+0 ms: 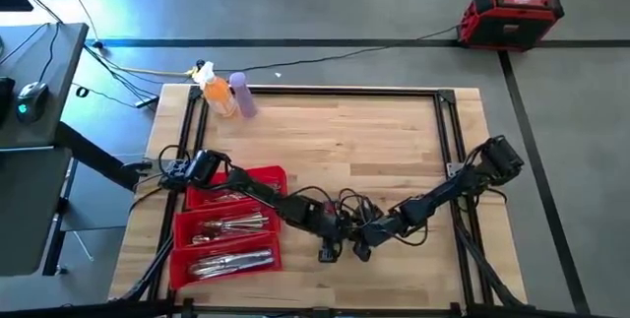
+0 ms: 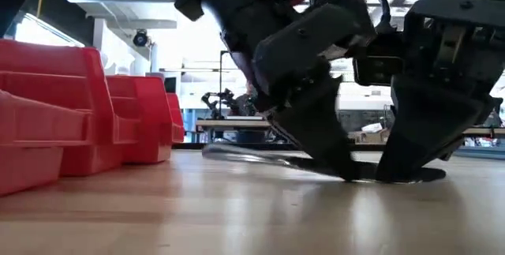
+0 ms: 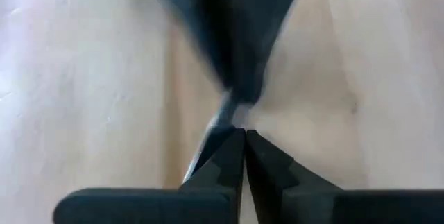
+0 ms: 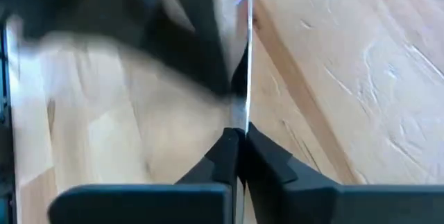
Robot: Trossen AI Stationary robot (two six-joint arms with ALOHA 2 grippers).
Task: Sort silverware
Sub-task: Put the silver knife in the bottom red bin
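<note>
**Two claws meet over one piece of cutlery at the front of the worktop**

A pale wooden worktop point(image 1: 335, 151) stands on a grey floor, with an orange bottle point(image 1: 219, 95) and a purple bottle point(image 1: 243, 95) at its far left corner. A red tray point(image 1: 228, 227) with three compartments sits at the front left, and most of the silverware point(image 1: 228, 225) already lies in it, each compartment holding a bundle with the handles running left to right.

Both arms reach in to the same spot near the front edge, just right of the tray. The left claw point(image 1: 329, 250) and the right claw point(image 1: 360, 250) sit almost touching each other, tips down at the wood. In the low view a thin silver piece point(image 2: 260, 156) lies nearly flat on the worktop beneath them, its long axis stretching from the claws toward the tray side. The right wrist view shows that piece edge-on as a bright line point(image 4: 248, 57) running straight ahead from the right claw point(image 4: 239, 137), whose fingers are clenched on it. The left claw point(image 3: 244, 137) is pressed closed too, with a sliver of metal at its tip, so it seems to pinch the same piece, though blur leaves that unsure.

Which kind of cutlery it is I cannot tell. The tray lies to the left, nearer the left arm, so the carry there suits that side
</note>
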